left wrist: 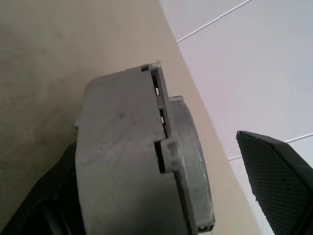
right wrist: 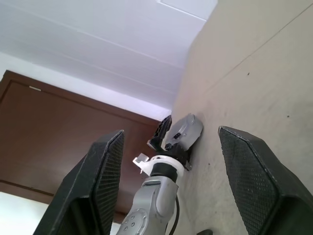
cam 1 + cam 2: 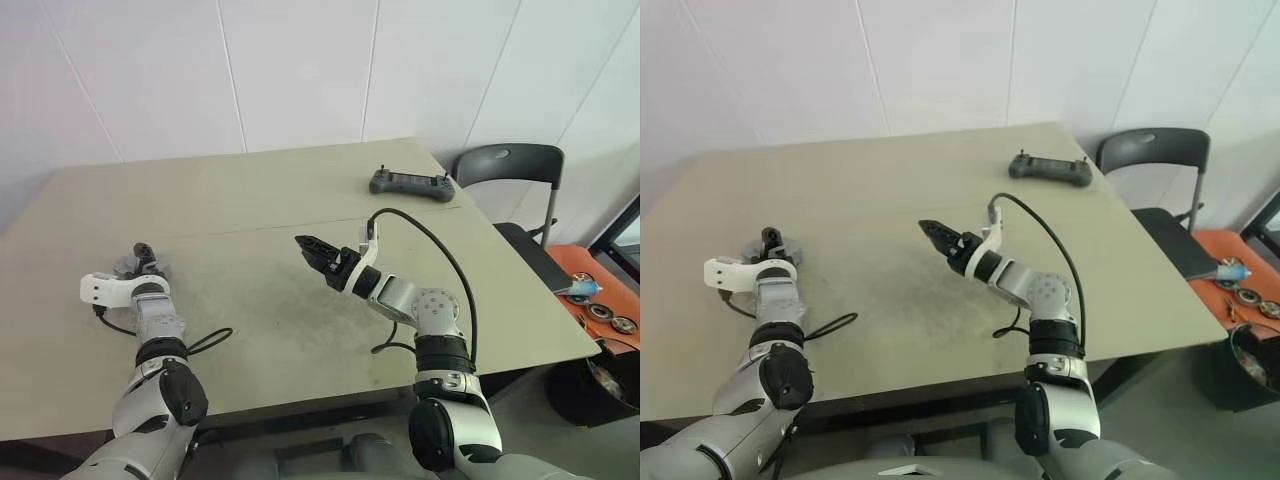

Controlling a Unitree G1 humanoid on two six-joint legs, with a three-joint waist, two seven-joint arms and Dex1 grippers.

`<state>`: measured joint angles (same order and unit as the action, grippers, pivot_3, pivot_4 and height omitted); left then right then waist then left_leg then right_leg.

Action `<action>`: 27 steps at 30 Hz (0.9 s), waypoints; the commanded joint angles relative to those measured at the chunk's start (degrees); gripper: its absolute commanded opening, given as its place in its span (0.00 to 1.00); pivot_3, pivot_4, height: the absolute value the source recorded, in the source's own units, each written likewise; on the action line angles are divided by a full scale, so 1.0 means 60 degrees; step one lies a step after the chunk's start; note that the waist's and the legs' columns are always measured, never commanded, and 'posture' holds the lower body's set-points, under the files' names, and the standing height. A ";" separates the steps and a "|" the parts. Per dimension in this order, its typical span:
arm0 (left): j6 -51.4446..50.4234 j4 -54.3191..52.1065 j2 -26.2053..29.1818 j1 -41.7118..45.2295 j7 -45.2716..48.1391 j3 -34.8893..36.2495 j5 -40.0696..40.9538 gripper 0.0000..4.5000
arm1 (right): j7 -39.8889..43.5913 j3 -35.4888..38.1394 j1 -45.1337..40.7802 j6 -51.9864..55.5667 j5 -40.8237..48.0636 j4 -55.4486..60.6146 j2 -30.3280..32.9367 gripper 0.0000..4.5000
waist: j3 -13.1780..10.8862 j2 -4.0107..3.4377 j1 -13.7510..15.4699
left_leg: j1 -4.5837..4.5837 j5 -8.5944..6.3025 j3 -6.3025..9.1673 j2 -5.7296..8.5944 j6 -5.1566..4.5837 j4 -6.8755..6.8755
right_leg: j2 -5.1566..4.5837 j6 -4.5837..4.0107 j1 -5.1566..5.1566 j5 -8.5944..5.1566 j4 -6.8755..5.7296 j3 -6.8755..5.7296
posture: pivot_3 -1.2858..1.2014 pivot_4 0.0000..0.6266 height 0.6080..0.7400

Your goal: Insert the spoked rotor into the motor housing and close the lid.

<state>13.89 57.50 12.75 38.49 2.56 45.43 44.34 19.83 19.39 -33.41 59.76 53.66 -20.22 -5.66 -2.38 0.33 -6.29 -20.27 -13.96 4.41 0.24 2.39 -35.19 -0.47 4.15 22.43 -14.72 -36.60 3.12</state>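
A grey round assembly (image 3: 127, 266) lies on the table at the left. Up close its lid (image 1: 190, 147), a disc with a notched rim, sits closed against a grey body (image 1: 122, 161). I cannot tell whether that body is the motor housing. The spoked rotor is out of view. My left gripper (image 3: 143, 258) stands open around the assembly, with one finger (image 1: 274, 171) clear of the lid. My right gripper (image 3: 305, 243) hovers over the middle of the table, pointing left towards the left arm. It is open, and nothing is between its fingers (image 2: 105, 176).
The beige table (image 3: 300, 190) carries a black controller (image 3: 411, 183) at the far right. A dark chair (image 3: 510, 165) stands beyond the right edge. Beside it an orange surface (image 3: 590, 290) holds small round parts. A black cable (image 3: 210, 340) loops beside my left forearm.
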 commanded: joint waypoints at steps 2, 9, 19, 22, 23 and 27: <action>0.0937 0.0410 0.0536 -0.0587 -0.1352 0.0207 -0.0548 1.00 | 0.0160 -0.0074 -0.0088 -0.0018 0.0178 0.0373 -0.0001 0.71 | 0.0001 -0.0002 -0.0186 | 0.0003 0.0000 0.0000 -0.0002 0.0000 0.0004 | 0.0003 0.0001 0.0003 0.0000 -0.0006 0.0007 | 0.52 0.00 1.00; 0.1734 0.0566 0.0864 -0.0995 -0.3255 -0.0224 -0.1751 1.00 | 0.0215 -0.0108 -0.0090 -0.0010 0.0160 0.0330 0.0039 0.71 | 0.0002 -0.0003 -0.0436 | 0.0000 -0.0003 0.0002 -0.0018 -0.0001 0.0025 | 0.0041 0.0002 0.0012 0.0000 -0.0022 0.0047 | 0.52 0.00 1.00; 0.1905 0.0226 0.1174 -0.1105 -0.4175 -0.0814 -0.2756 1.00 | 0.0253 -0.0152 -0.0072 -0.0017 0.0162 0.0324 0.0056 0.71 | 0.0002 -0.0003 -0.0394 | 0.0005 -0.0003 0.0009 -0.0016 -0.0001 0.0010 | 0.0045 0.0002 0.0035 0.0000 -0.0042 0.0045 | 0.52 0.00 1.00; 0.2318 -0.0647 0.1260 -0.0851 -0.2529 -0.1550 -0.3137 1.00 | 0.0350 -0.0239 -0.0008 0.0013 0.0172 0.0455 0.0090 0.71 | -0.0003 0.0019 -0.0290 | -0.0017 -0.0003 0.0013 -0.0014 0.0000 0.0010 | 0.0044 0.0002 0.0054 0.0000 -0.0041 0.0044 | 0.52 0.00 1.00; 0.2368 -0.0945 0.1252 -0.0692 -0.1753 -0.1806 -0.3123 1.00 | 0.0426 -0.0309 0.0026 0.0032 0.0163 0.0540 0.0113 0.71 | -0.0005 0.0044 -0.0150 | -0.0026 -0.0002 0.0016 -0.0013 0.0000 0.0009 | 0.0044 0.0002 0.0061 0.0000 -0.0040 0.0039 | 0.52 0.00 1.00; 0.2199 -0.1563 0.1143 -0.0381 -0.0101 -0.2243 -0.2916 1.00 | 0.0688 -0.0576 0.0053 -0.0038 0.0024 0.0705 0.0244 0.71 | -0.0006 0.0046 0.0177 | -0.0048 -0.0001 0.0025 -0.0007 0.0002 0.0007 | 0.0043 -0.0002 0.0069 0.0000 -0.0029 0.0024 | 0.52 0.00 1.00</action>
<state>26.63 51.36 18.81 34.62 -2.77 34.25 26.92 22.32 16.84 -32.24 59.78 53.54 -18.92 -4.48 -2.42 0.61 -5.22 -20.52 -13.97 4.58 0.20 2.40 -35.14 -0.22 4.13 22.77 -14.72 -36.70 3.25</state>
